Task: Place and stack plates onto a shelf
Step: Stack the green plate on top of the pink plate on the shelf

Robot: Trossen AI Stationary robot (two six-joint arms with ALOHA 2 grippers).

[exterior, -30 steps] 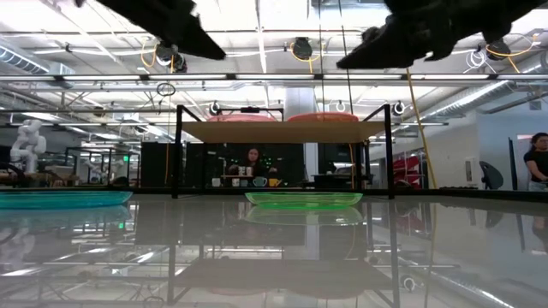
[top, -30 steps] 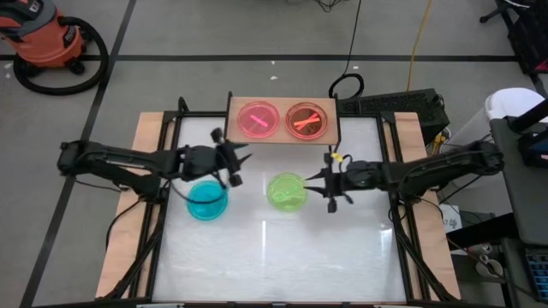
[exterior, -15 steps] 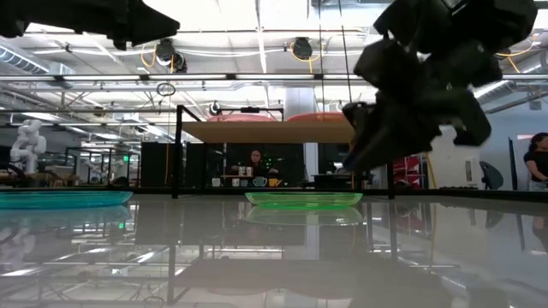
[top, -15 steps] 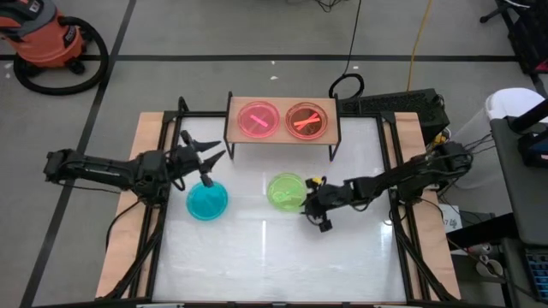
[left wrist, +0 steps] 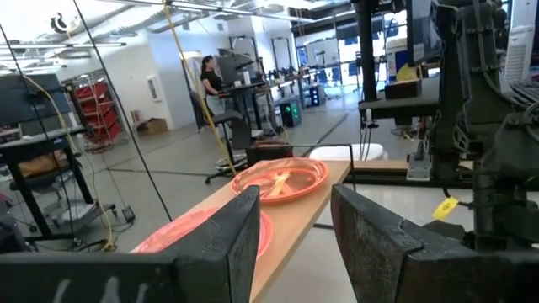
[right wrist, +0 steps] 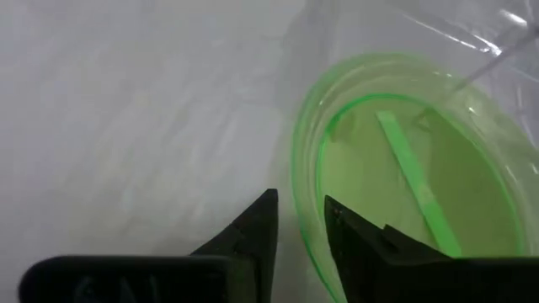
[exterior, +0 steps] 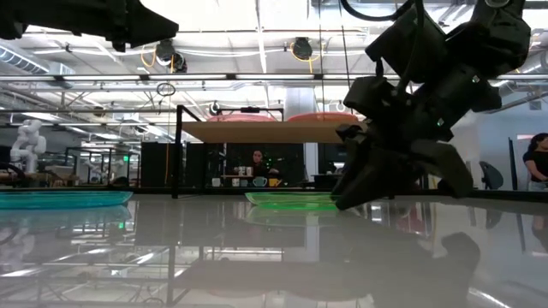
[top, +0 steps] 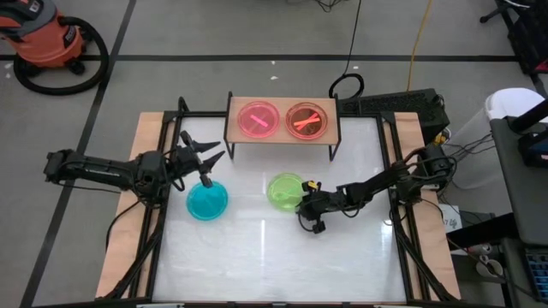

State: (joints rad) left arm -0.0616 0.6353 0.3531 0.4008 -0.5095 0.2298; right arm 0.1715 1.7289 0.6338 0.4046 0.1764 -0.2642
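- At the far edge of the bench (top: 282, 257), in the high view, I see the shelf (top: 282, 138) carrying a pink plate (top: 259, 120) on its left half and an orange plate (top: 306, 120) on its right half, side by side and apart.
- In that same view a blue plate (top: 207, 200) lies on the bench toward the left edge, and a green plate (top: 286, 190) lies near the middle, in front of the shelf. My left hand (top: 208, 160) sits just beyond the blue plate's far rim with its fingers spread open, holding nothing. My right hand (top: 306, 214) is low at the green plate's near right rim.
- At bench level, in the low view, the green plate (exterior: 291, 199) rests flat in front of the shelf (exterior: 278, 131), and the blue plate (exterior: 64, 198) rests flat at the left. The right hand (exterior: 347, 198) is down at the bench surface beside the green plate's right rim; the left arm shows only as a dark shape at the upper left.
- In the left wrist view, the left hand's fingers (left wrist: 232, 244) stand apart, framing the shelf top with the orange plate (left wrist: 282, 179) and the pink plate (left wrist: 202, 231) on it.
- In the right wrist view, the right hand's fingers (right wrist: 257, 227) are slightly apart at the green plate's rim (right wrist: 305, 177), gripping nothing that I can see.
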